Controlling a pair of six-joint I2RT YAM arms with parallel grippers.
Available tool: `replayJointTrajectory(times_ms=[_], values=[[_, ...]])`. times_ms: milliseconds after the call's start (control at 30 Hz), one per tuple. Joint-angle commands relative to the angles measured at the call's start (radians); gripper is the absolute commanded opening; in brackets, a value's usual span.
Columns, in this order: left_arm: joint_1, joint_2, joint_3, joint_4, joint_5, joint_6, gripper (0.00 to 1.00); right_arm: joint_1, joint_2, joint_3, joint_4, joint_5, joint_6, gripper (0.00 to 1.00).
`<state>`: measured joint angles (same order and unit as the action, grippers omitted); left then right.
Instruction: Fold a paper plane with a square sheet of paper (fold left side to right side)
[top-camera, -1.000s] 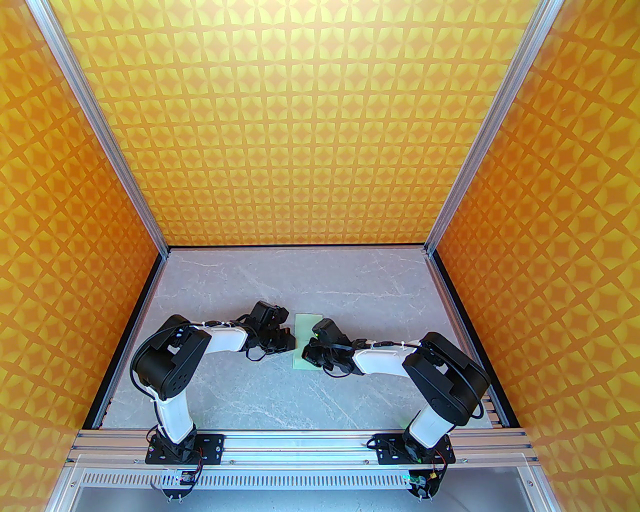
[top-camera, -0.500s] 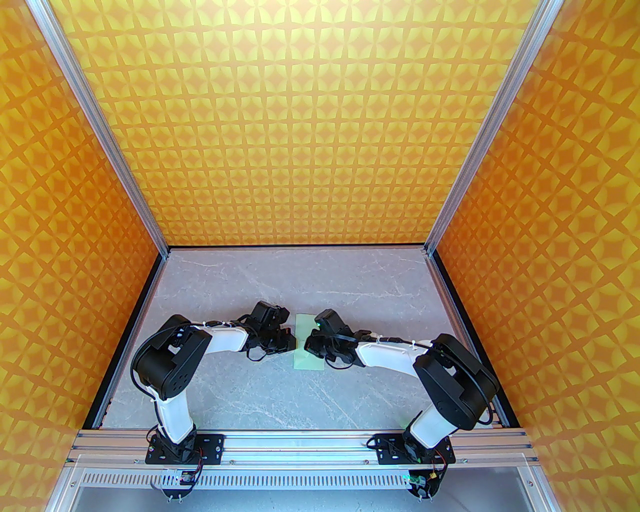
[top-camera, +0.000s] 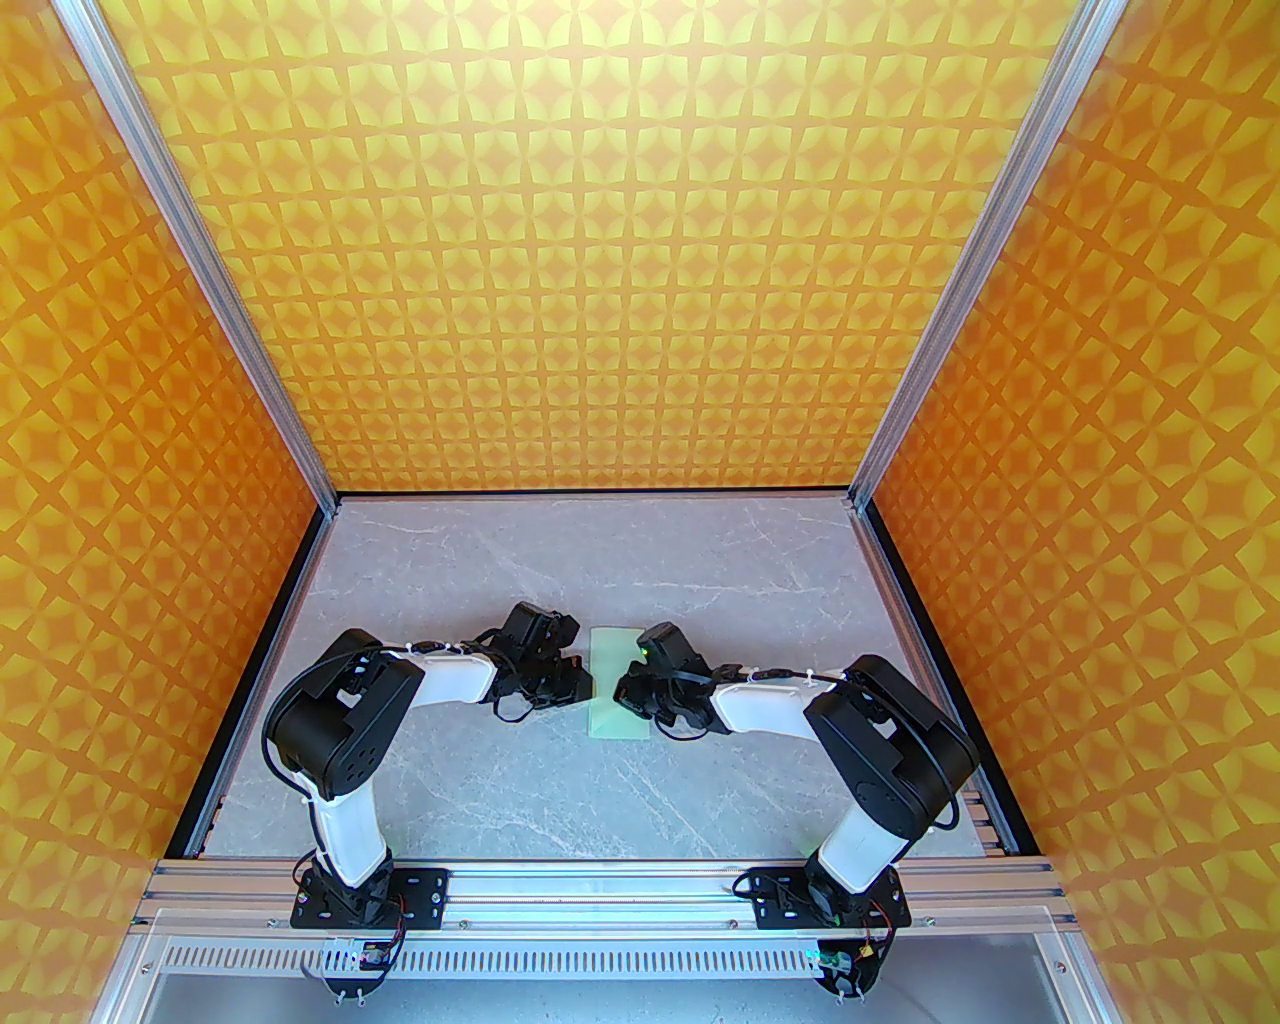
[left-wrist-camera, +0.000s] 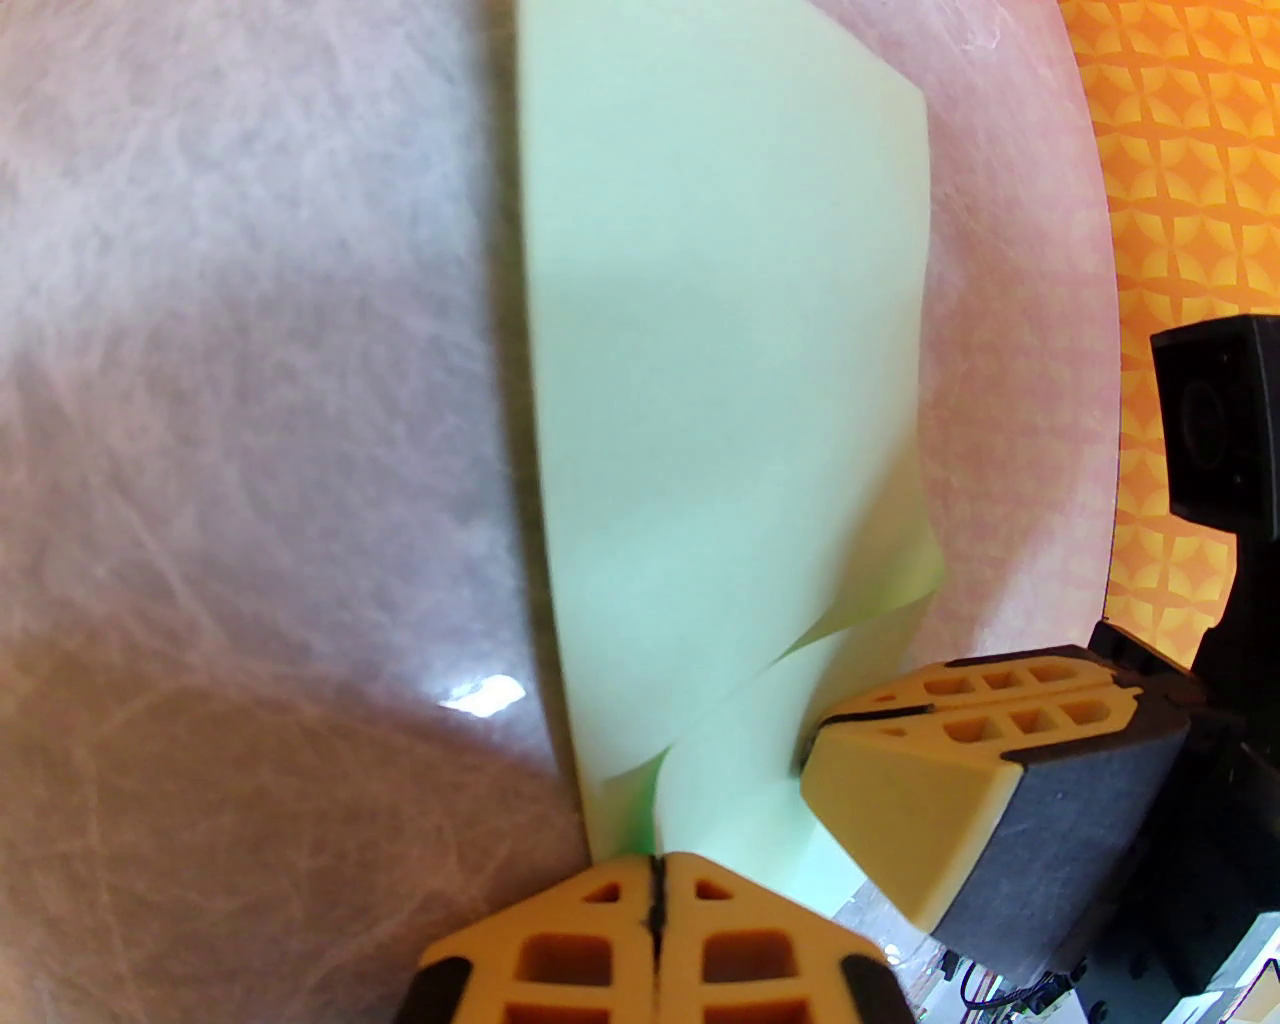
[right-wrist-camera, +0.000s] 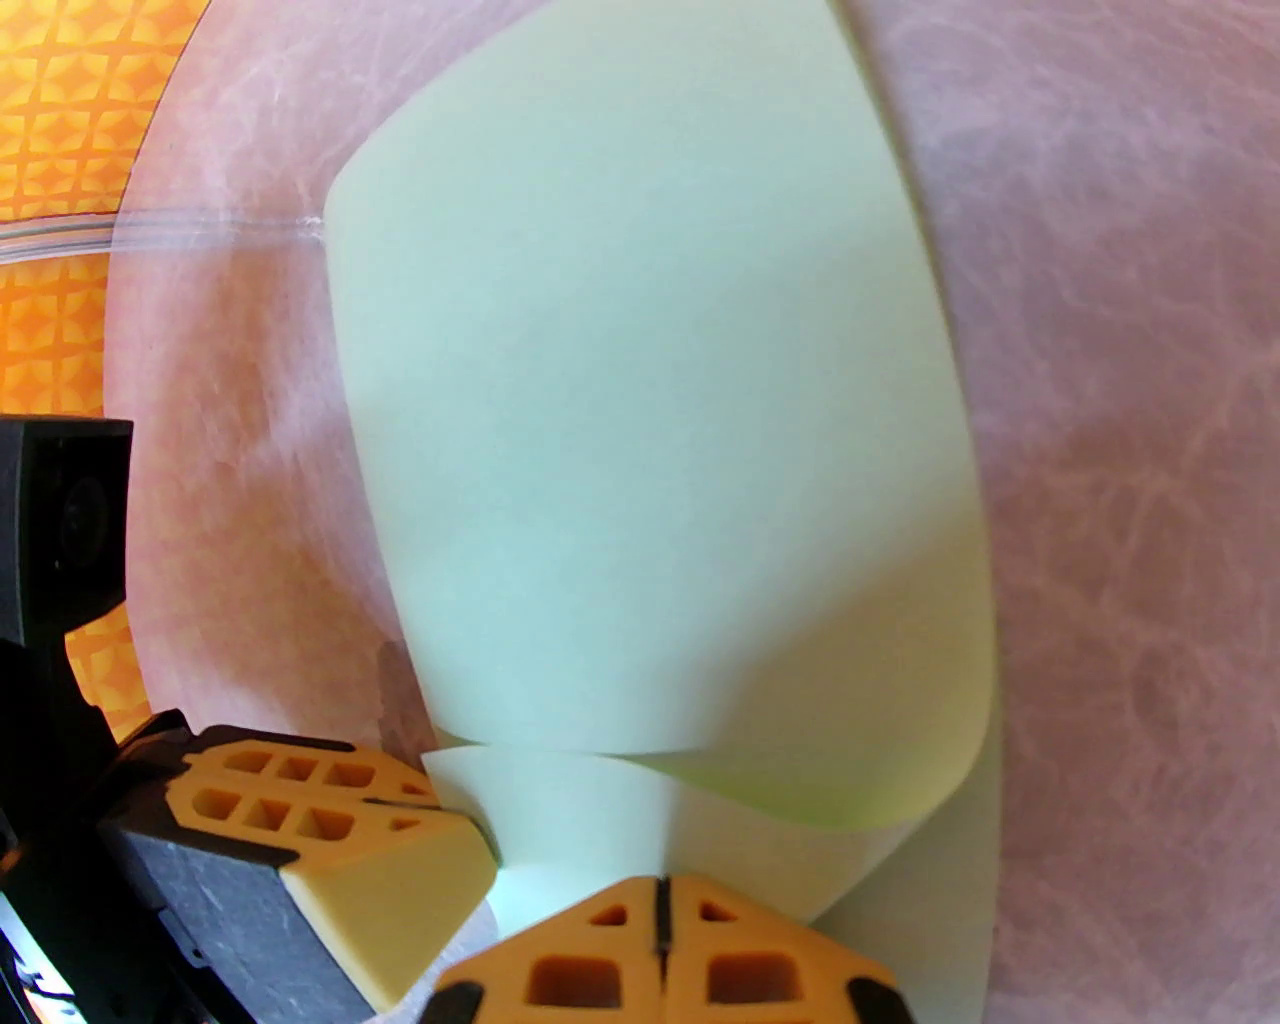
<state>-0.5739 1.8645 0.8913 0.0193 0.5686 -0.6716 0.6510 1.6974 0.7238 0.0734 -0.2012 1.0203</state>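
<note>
The square sheet of paper (top-camera: 611, 650) lies folded in half as a pale mint rectangle at the table's middle; no paper plane shape is in view. My left gripper (top-camera: 588, 683) is shut, its tips down at the sheet's left edge (left-wrist-camera: 720, 350). My right gripper (top-camera: 622, 692) is shut too and rests on the sheet from the right. In the left wrist view my left gripper (left-wrist-camera: 655, 880) touches the paper and the right fingers (left-wrist-camera: 900, 790) sit beside it. In the right wrist view the top layer (right-wrist-camera: 650, 400) bows up just ahead of my right gripper (right-wrist-camera: 660, 900).
The grey marble table (top-camera: 500, 780) is boxed in by orange patterned walls (top-camera: 620, 300) on three sides. An aluminium rail (top-camera: 600, 885) with both arm bases runs along the near edge. The two wrists stand close together over the paper.
The right arm's elbow swung out to the right and came back, and its wrist shifted slightly toward the back over the paper. The left arm and the paper stayed still.
</note>
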Motion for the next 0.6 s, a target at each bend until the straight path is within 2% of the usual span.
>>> replayJointTrajectory(times_ms=[0, 167, 267, 400, 567], values=[[-0.006, 0.008, 0.021, -0.044, -0.001, 0.024, 0.08, -0.002, 0.027, -0.032, -0.009, 0.002, 0.012, 0.0], [-0.005, -0.088, 0.035, -0.103, -0.014, 0.032, 0.2, -0.002, 0.036, -0.018, -0.026, -0.006, 0.001, 0.0], [-0.009, -0.148, 0.024, -0.119, -0.023, 0.017, 0.22, -0.002, 0.03, -0.02, -0.023, -0.006, 0.002, 0.0], [-0.034, -0.193, -0.002, -0.114, -0.023, -0.004, 0.18, -0.002, 0.031, -0.024, -0.024, -0.004, 0.001, 0.0], [-0.078, -0.166, -0.02, -0.087, -0.024, -0.024, 0.11, -0.002, 0.036, -0.027, -0.015, -0.007, 0.004, 0.0]])
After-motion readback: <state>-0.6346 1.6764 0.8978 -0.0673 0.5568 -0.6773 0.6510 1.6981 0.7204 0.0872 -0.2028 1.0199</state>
